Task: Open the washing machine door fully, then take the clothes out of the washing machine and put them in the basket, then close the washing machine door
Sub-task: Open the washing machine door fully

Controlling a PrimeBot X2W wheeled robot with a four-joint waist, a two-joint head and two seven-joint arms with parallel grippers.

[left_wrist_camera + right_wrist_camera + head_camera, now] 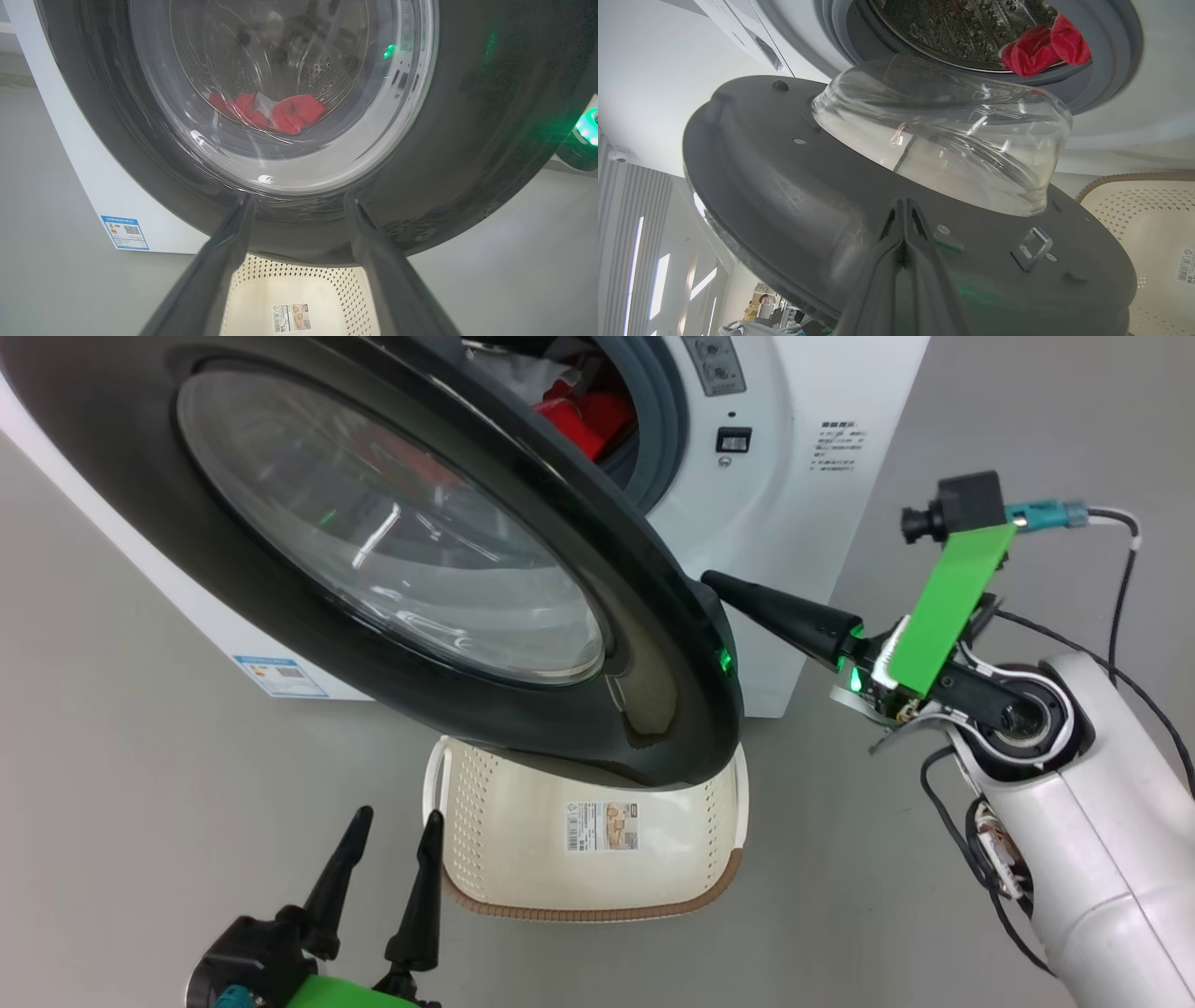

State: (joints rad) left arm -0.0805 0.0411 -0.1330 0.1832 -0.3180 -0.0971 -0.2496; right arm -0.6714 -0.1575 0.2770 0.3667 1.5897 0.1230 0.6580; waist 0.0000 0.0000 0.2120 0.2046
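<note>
Swinging the big round black-rimmed glass door (392, 541) fully open: right gripper (714, 581), fingers pressed together, tips at its inner edge, so follow the hinge arc. The left gripper (399, 817) is spread, idle; red fabric clothes (588, 415) sit in the steel drum (962, 28).

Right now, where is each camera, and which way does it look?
Head view: high up, looking down at the door, basket, open left hand and right hand at the door's edge.
Left wrist view: low, facing the door's outside, between its spread fingers.
Right wrist view: facing the door's inside, fingers shut.
Shared: both wrist views see red clothes.
</note>
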